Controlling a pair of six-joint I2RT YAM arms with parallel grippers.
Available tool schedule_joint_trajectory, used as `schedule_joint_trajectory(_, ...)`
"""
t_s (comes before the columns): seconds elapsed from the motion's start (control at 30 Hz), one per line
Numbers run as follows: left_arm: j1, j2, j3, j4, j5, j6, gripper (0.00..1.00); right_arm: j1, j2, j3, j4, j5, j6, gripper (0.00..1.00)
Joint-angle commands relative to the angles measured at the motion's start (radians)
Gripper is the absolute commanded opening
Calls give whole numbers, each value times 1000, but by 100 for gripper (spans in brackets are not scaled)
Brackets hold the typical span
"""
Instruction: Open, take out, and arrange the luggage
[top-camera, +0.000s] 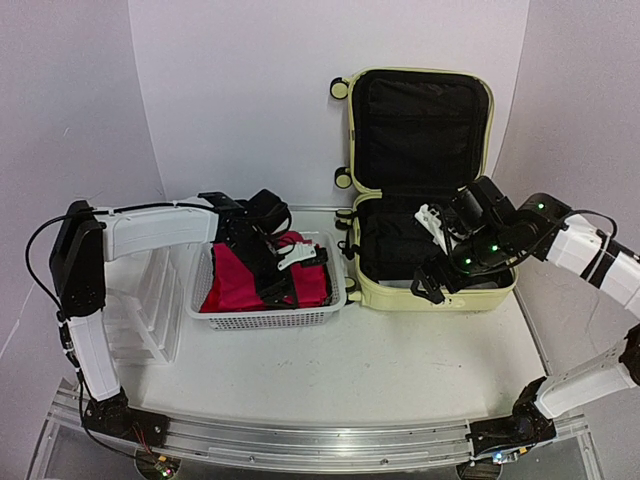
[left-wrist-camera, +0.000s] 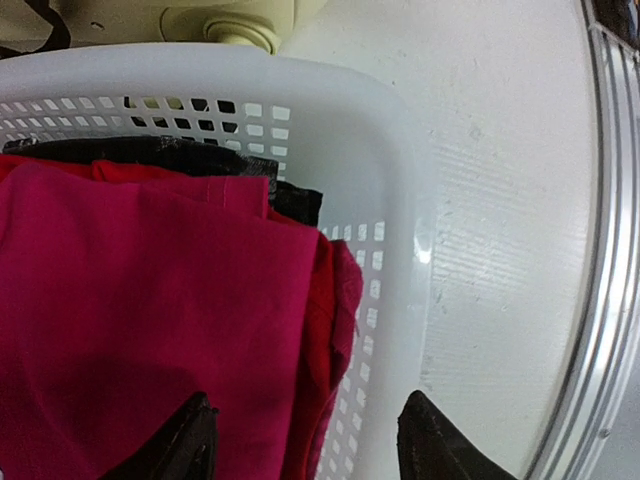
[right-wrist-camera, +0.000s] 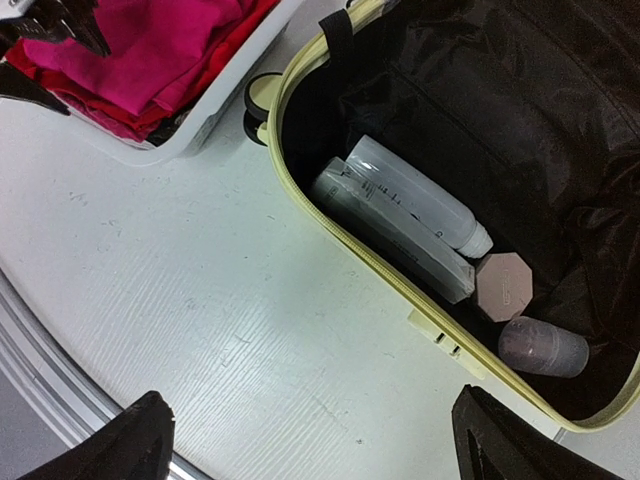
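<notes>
The pale yellow luggage (top-camera: 440, 298) stands open at the back right, its lid upright and its black lining (top-camera: 420, 120) showing. In its base lie a clear bottle (right-wrist-camera: 420, 195), a flat grey pack (right-wrist-camera: 390, 232), a pink octagonal jar (right-wrist-camera: 507, 285) and a small frosted bottle (right-wrist-camera: 545, 346). My right gripper (right-wrist-camera: 312, 440) hangs open over the bare table just outside the luggage's front rim (right-wrist-camera: 330, 235), with nothing between its fingers. My left gripper (left-wrist-camera: 310, 440) is open above the white mesh basket (left-wrist-camera: 400, 200), over the edge of folded red clothes (left-wrist-camera: 150, 300).
The basket (top-camera: 265, 320) sits left of the luggage, holding red clothes (top-camera: 235, 285) and a black garment (left-wrist-camera: 200, 155). A clear plastic drawer organiser (top-camera: 150, 300) lies further left. A luggage wheel (right-wrist-camera: 262, 95) nearly touches the basket. A metal rail (top-camera: 300, 440) runs along the near table edge.
</notes>
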Motion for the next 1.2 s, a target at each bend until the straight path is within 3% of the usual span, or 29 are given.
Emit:
schedule_joint_trajectory(0.0, 1, -89, 34, 8, 160, -88, 65, 1, 22, -1, 31, 31, -3, 98)
schedule_joint_trajectory(0.07, -8, -90, 15, 8, 177, -88, 69, 1, 28, -2, 34, 28, -3, 98)
schedule_joint_trajectory(0.17, -45, -56, -20, 6, 90, -44, 69, 1, 31, -4, 37, 27, -3, 98)
schedule_joint_trajectory(0.3, -48, -15, -36, 1, -34, 2, 58, 1, 31, 0, 36, 25, -8, 98)
schedule_joint_trajectory(0.5, -31, 8, -58, 44, -236, 135, 29, 1, 35, 10, 37, 22, -16, 98)
schedule_joint_trajectory(0.6, 11, -4, -70, 101, -296, 224, 9, 1, 41, 12, 37, 14, -20, 98)
schedule_joint_trajectory(0.67, 50, -8, -77, 143, -308, 328, 1, 1, 43, 13, 36, 11, -19, 98)
schedule_joint_trajectory(0.97, 277, 180, 179, 78, -255, 487, 0, 1, 94, 64, 19, -21, 5, 98)
schedule_joint_trajectory(1.17, 405, 243, 221, 70, -307, 584, 0, 1, 149, 116, -6, -41, 15, 98)
